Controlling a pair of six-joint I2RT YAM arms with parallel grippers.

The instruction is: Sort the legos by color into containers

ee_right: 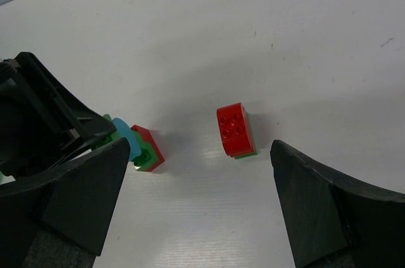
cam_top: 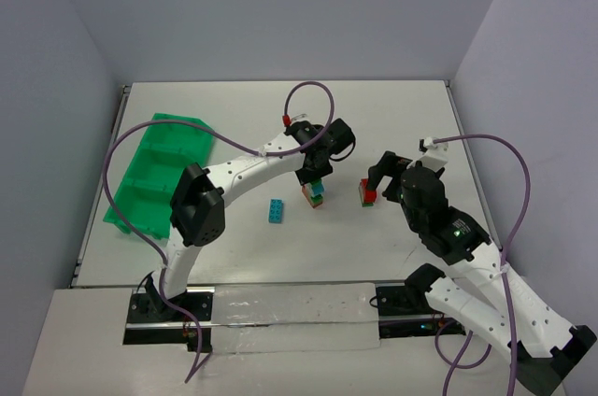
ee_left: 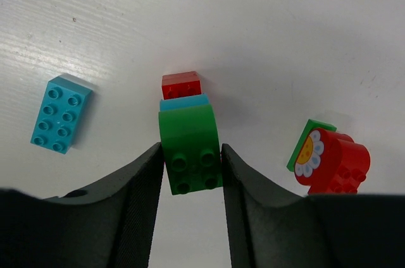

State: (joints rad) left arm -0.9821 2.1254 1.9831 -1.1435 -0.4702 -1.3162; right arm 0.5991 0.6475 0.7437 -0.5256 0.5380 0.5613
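Note:
A small stack of legos [cam_top: 314,193] stands mid-table: a green brick [ee_left: 190,148] on top, a light blue layer [ee_left: 183,102] under it, and a red brick [ee_left: 181,85] at the bottom. My left gripper [ee_left: 191,179] is shut on the green brick, one finger against each side. A loose teal brick [ee_left: 60,114] lies to its left. A red brick on a green plate [ee_right: 235,129] lies to the right of the stack, and my right gripper [ee_right: 199,205] hovers wide open over it without touching. The bright green container tray [cam_top: 140,148] sits at the far left.
In the left wrist view the red brick [ee_left: 332,160] shows a flower print on its side. The left arm's purple cable [cam_top: 308,88] loops above the stack. Grey walls close the table at the back and on both sides.

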